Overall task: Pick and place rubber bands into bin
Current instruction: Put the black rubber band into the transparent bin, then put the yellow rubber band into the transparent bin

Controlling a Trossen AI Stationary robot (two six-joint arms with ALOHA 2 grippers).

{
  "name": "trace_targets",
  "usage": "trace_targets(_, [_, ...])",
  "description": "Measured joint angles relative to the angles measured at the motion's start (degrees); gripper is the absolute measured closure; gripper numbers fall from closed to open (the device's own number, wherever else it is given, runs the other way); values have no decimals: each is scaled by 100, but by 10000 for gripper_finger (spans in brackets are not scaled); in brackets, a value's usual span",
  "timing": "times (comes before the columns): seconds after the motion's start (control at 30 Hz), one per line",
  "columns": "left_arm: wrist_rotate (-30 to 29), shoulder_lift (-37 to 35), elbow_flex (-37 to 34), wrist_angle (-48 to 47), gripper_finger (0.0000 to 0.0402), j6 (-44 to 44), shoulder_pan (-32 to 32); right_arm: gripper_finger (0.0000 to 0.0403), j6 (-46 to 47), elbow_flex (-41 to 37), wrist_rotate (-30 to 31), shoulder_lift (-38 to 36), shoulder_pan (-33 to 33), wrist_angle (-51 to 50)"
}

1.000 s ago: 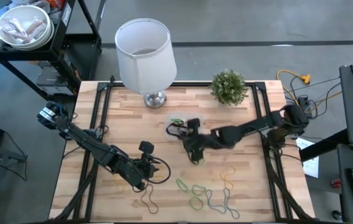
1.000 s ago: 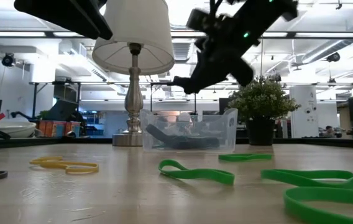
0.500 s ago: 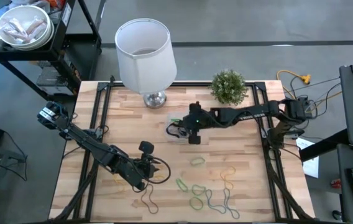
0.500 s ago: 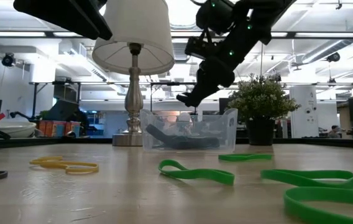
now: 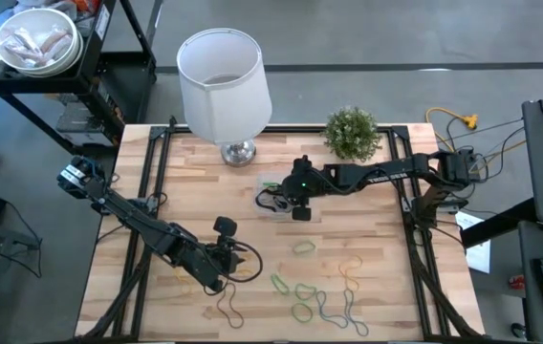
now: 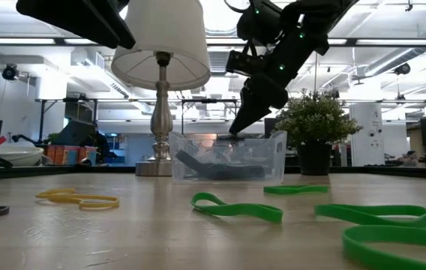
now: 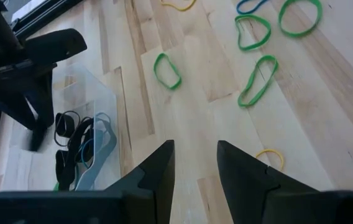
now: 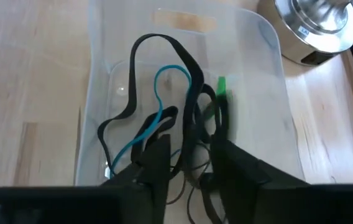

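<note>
The clear bin [image 5: 273,198] [image 6: 228,157] stands on the table beyond its middle and holds black, blue and green rubber bands [image 8: 164,93]. My right gripper [image 5: 296,211] [image 8: 192,168] hangs open just above the bin, pointing down into it. A green band [image 8: 220,102] shows blurred inside the bin just ahead of its fingers. Several more rubber bands lie flat on the table toward the near edge: green ones [image 5: 305,248] [image 7: 167,70] and tan ones [image 5: 351,268]. My left gripper [image 5: 217,282] [image 7: 192,168] hovers open over the near left part of the table, with nothing between its fingers.
A white lamp [image 5: 222,86] with a metal base [image 8: 316,28] stands right behind the bin. A small potted plant [image 5: 352,134] is at the far right. Black cables trail on the table by my left arm [image 5: 233,308]. Bare wood lies between the bin and the loose bands.
My right gripper has swung from well above the table's middle toward the far edge, rolling as it went, and has come to stand over the bin. A green band lies on the table where it was. My left arm has kept still.
</note>
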Motion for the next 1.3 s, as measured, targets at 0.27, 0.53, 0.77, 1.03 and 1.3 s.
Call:
trace_targets(0.27, [-20,0,-148,11,297,-7,2,233,-2,0,-2,-9,3,-227])
trace_targets(0.53, [86,0,-464,155,297,-599,1,224,2,0,-762,-198,237,-629])
trace_targets(0.77, [652,0,-922,556,297,-1051,-2,235,-96,-2,-1478,-457,795,-720])
trace_targets(1.03, [1165,0,-1481,899,297,-1062,-2,245,-214,-2,-1655,-857,1634,-715])
trace_targets(1.3, [1383,0,-1690,899,297,-988,-2,250,-482,-2,-1650,-1038,2433,-714])
